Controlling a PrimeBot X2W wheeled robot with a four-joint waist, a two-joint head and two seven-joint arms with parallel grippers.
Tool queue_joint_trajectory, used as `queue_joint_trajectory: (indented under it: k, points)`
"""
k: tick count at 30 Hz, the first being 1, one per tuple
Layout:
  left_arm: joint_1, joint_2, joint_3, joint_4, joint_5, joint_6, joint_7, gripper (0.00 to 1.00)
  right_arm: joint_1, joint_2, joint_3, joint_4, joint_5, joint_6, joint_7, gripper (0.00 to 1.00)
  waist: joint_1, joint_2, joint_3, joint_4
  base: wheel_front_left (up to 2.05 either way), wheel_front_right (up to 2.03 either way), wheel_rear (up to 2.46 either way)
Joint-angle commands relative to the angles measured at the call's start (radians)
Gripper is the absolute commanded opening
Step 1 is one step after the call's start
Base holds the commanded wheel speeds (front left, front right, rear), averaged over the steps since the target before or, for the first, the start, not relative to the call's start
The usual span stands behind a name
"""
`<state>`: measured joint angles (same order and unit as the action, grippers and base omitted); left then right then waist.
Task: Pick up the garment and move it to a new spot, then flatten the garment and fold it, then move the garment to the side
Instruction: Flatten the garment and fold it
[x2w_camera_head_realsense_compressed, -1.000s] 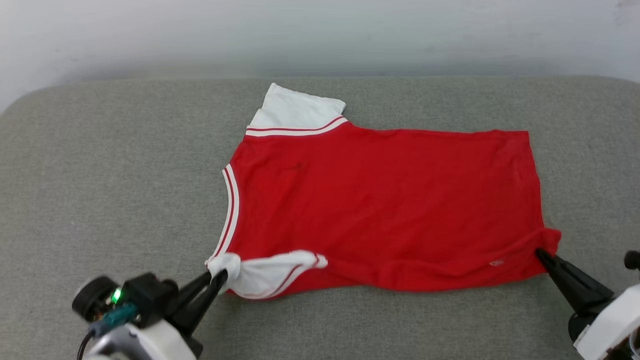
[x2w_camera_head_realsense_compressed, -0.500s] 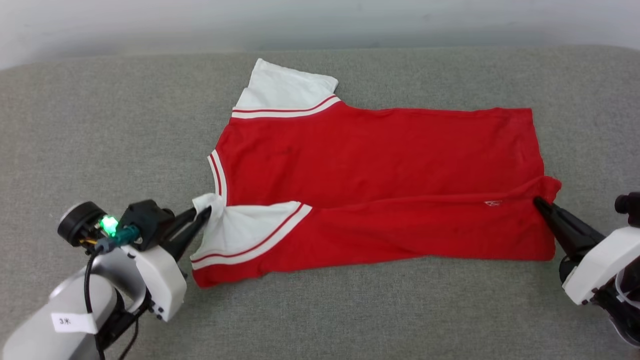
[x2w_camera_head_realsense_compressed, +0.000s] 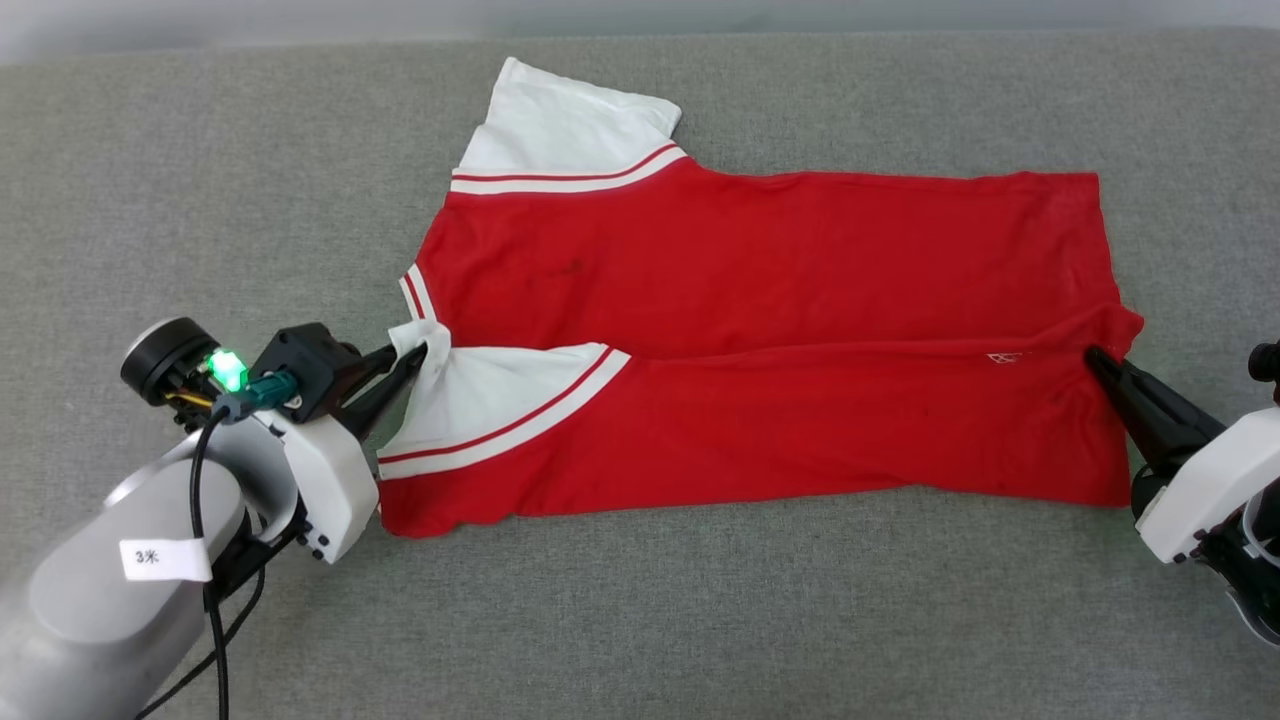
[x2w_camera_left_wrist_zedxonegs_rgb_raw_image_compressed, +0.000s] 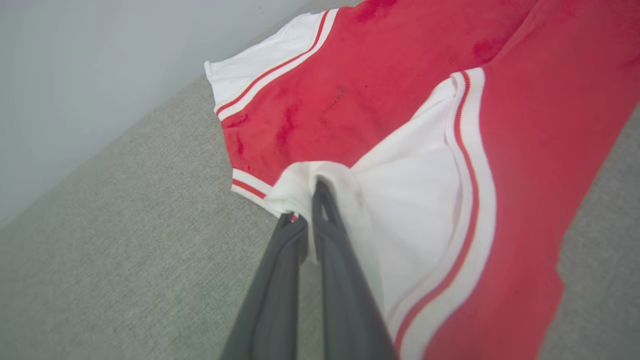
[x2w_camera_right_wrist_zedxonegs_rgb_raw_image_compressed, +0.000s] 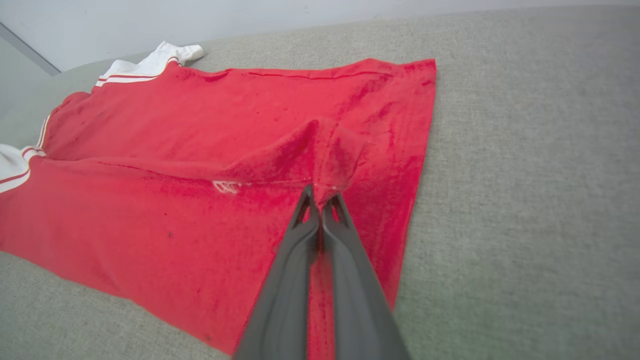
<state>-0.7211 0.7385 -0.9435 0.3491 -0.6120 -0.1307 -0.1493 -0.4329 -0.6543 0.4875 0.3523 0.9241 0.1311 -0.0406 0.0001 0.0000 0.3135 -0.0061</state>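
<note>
The garment (x2w_camera_head_realsense_compressed: 760, 270) is a red jersey with white sleeves, spread sideways on the grey cushion, plain face up. Its near long edge is lifted and folded over toward the far side. My left gripper (x2w_camera_head_realsense_compressed: 418, 357) is shut on the white near sleeve (x2w_camera_head_realsense_compressed: 490, 395), seen close up as white cloth (x2w_camera_left_wrist_zedxonegs_rgb_raw_image_compressed: 415, 200) pinched at the tips (x2w_camera_left_wrist_zedxonegs_rgb_raw_image_compressed: 311, 200). At the other end my right gripper (x2w_camera_head_realsense_compressed: 1095, 355) is shut on the red hem corner (x2w_camera_head_realsense_compressed: 1120, 325); the pinched red cloth (x2w_camera_right_wrist_zedxonegs_rgb_raw_image_compressed: 330, 150) bunches above its tips (x2w_camera_right_wrist_zedxonegs_rgb_raw_image_compressed: 320, 196). The far sleeve (x2w_camera_head_realsense_compressed: 565, 125) lies flat.
The grey fabric cushion (x2w_camera_head_realsense_compressed: 700, 620) carries the garment, with bare surface in front of it and to both sides. A pale wall (x2w_camera_right_wrist_zedxonegs_rgb_raw_image_compressed: 250, 15) runs behind the cushion's far edge.
Both grippers carried the garment's near edge away from me, folding it over the body. The head camera tilted down, so the whole scene shifted up.
</note>
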Motion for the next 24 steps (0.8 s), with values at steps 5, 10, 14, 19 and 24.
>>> queue_joint_trajectory:
  k: [5, 10, 14, 19, 24]
  points:
    - [-0.089, -0.008, -0.08, 0.063, -0.022, 0.0, -0.034, 0.0, -0.024, 0.002, 0.007, -0.004, 0.008, -0.001, -0.009, 0.0, -0.0001, 0.0, 0.033, -0.012, 0.0, 0.0, 0.0]
    - [-0.172, -0.017, -0.172, 0.132, -0.052, 0.0, -0.069, 0.0, -0.026, -0.002, 0.005, -0.015, 0.008, -0.001, -0.022, 0.0, -0.0001, 0.0, 0.072, -0.028, 0.0, 0.0, 0.0]
    - [-0.205, -0.023, -0.213, 0.164, -0.071, 0.0, -0.086, 0.0, -0.023, 0.002, -0.004, -0.007, 0.008, -0.001, -0.028, 0.0, -0.0001, 0.0, 0.087, -0.033, 0.0, 0.0, 0.0]
    - [-0.233, -0.032, -0.256, 0.204, -0.098, 0.0, -0.1, 0.0, -0.034, 0.022, -0.004, 0.019, 0.007, -0.001, -0.018, 0.0, -0.0001, 0.0, 0.103, -0.037, 0.0, 0.0, 0.0]
    - [-0.248, -0.039, -0.28, 0.238, -0.125, 0.0, -0.107, 0.0, -0.047, 0.045, 0.0, 0.055, -0.002, -0.001, -0.013, 0.0, -0.0001, 0.0, 0.113, -0.034, 0.0, 0.0, 0.0]
